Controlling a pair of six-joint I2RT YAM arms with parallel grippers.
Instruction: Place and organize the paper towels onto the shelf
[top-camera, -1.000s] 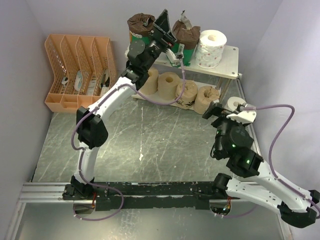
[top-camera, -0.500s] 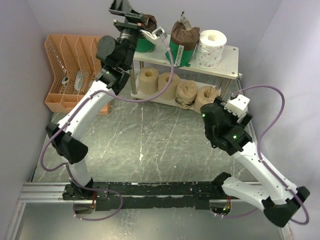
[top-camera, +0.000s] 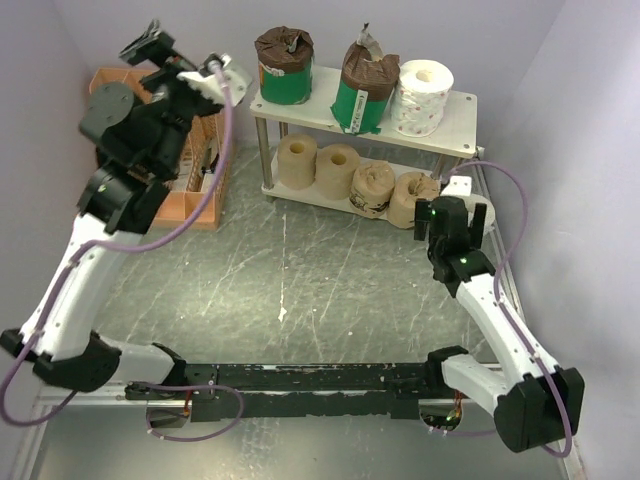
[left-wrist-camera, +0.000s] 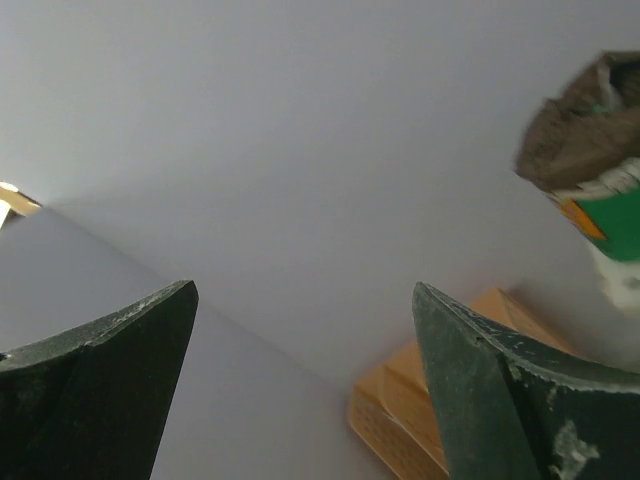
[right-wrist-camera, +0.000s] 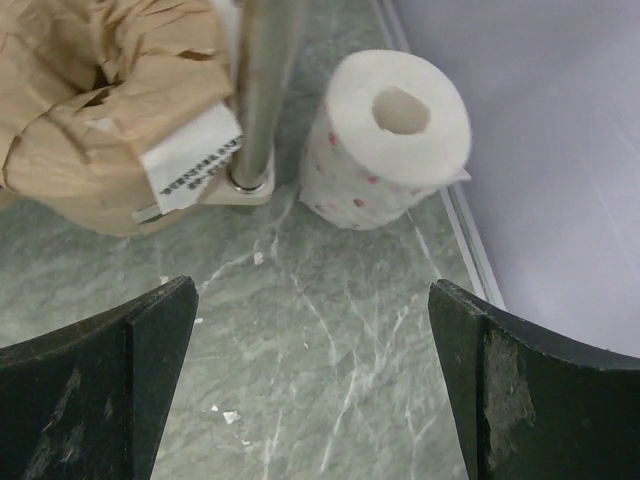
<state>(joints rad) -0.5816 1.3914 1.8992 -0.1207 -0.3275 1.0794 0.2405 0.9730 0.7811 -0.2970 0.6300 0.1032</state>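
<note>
- The odd one out is a white roll (right-wrist-camera: 385, 140) with red speckles. It's standing upright on the table (top-camera: 300, 290), just beside the shelf's front right leg (right-wrist-camera: 265, 90) and outside the rack. As far as I can see, it's the only one not put away yet.
- The others sit on the shelf (top-camera: 462, 118). Two green-banded rolls (top-camera: 284, 65) and a second white roll (top-camera: 420, 95) are on the top board, and four beige rolls (top-camera: 337, 170) are in a row on the lower one. They're sorted by kind, so my guess is the loose one belongs up top next to its twin.
- The right gripper (right-wrist-camera: 310, 285) hangs near that loose roll, a bit short of it. Its fingers are spread wide with nothing between them, and the wrist view looks straight at the roll. Reads like a lineup for a grab. The leg is so close to the roll's side that a finger could clip it.
- The left gripper (left-wrist-camera: 300, 290) is up high over the orange organizer (top-camera: 190, 205), spread and empty, facing the wall. Probably just keeping clear.
</note>
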